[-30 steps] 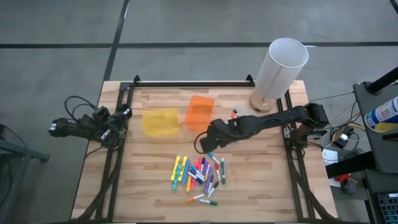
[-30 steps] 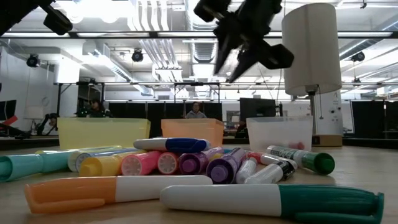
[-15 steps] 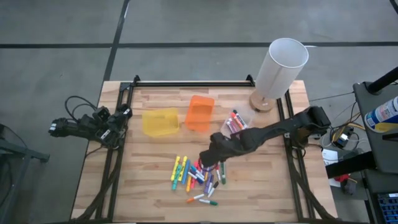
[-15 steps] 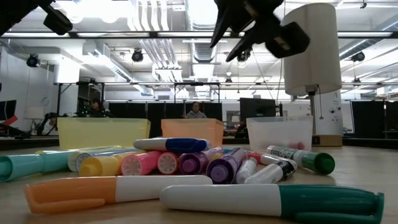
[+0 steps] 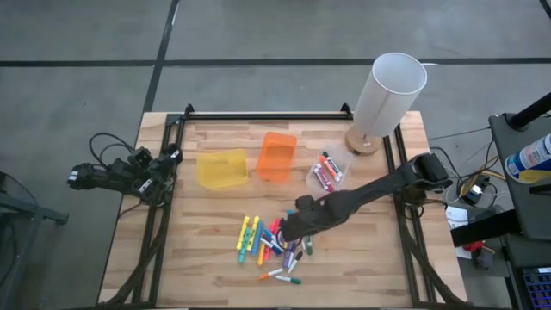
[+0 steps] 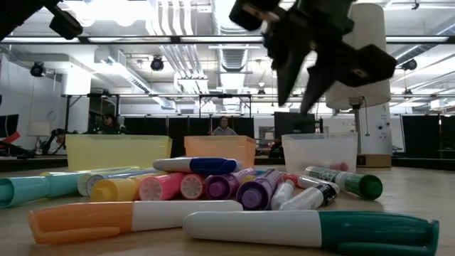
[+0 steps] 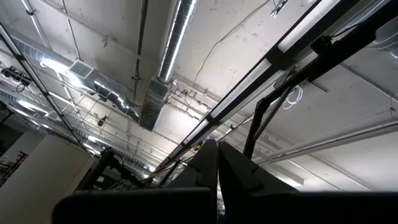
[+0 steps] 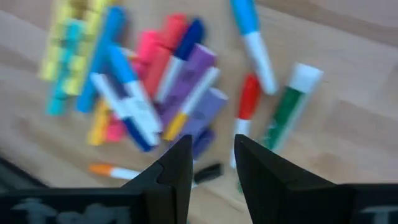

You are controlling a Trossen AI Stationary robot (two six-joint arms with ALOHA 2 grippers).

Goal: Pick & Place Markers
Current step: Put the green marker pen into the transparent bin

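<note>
Overhead and level views of a wooden surface (image 5: 207,258) during marker sorting. With the surface's middle taken as the clock centre and the far rail as twelve, the main heap of markers (image 5: 274,245) is seen lying loose toward six o'clock, the pens touching and overlapping in many colours; the same heap is shown close up from the right wrist (image 8: 161,81), with a green-and-white pen (image 8: 287,109) lying just beside a red one. A smaller batch of markers (image 5: 326,172) is already seen inside the clear bin (image 5: 317,182) at about two o'clock, so part of the task is judged done while the larger share, by appearance, is left on the surface. The yellow bin (image 5: 222,169) at eleven o'clock and the orange bin (image 5: 276,157) at twelve o'clock are shown with no marker visible in them from above. The right hand (image 5: 291,231) is held above the heap's right edge, its fingers (image 8: 171,171) parted by a narrow gap with nothing between them; in the level view (image 6: 302,89) it is seen above the pile, clear of the pens. A fresh pickup is judged to be in preparation. The left hand (image 5: 168,159) is parked off the surface's left edge at nine o'clock, its fingers (image 7: 211,168) pressed together and empty. A tall white cylinder (image 5: 387,90) on a round base is placed at the far right corner, at one o'clock.
</note>
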